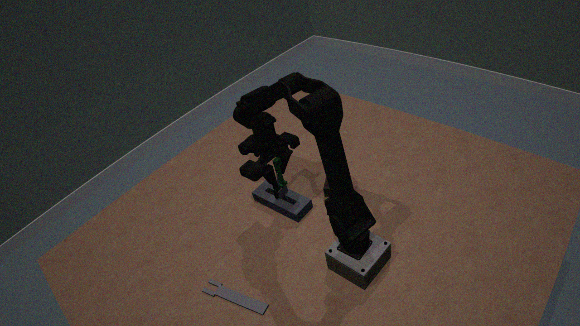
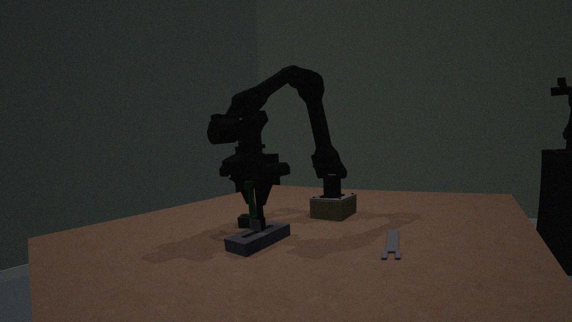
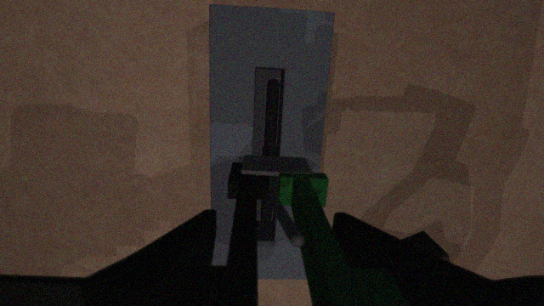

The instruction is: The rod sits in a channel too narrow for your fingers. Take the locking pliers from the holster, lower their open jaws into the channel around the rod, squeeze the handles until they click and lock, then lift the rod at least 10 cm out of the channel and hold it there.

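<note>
1. Left of center in the top view, we had the gripper (image 1: 278, 174) (image 2: 254, 201) (image 3: 275, 222) fingers clamped on the pliers (image 1: 278, 172) (image 2: 251, 198) (image 3: 316, 231), handles upright.
2. Mid-frame in the wrist view, we saw the pliers' head over the channel block (image 1: 300, 207) (image 2: 259, 242) (image 3: 272, 38); rod (image 3: 272, 112) lay in the slot. Couldn't tell if locked.
3. Bottom left of the top view, we had a flat forked plate (image 1: 242, 299) (image 2: 393, 240) lying apart.

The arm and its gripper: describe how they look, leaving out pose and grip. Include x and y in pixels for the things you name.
The arm (image 1: 326, 109) (image 2: 316, 86) is near-black all over, with chunky, rounded joint housings and smoother, slimmer links. The gripper (image 1: 277, 174) (image 2: 251, 196) (image 3: 275, 222) is equally dark, with blocky side housings and fingers that taper toward the tips. No sleeve, bright marking or loose cable can be made out in this dim light.
</note>
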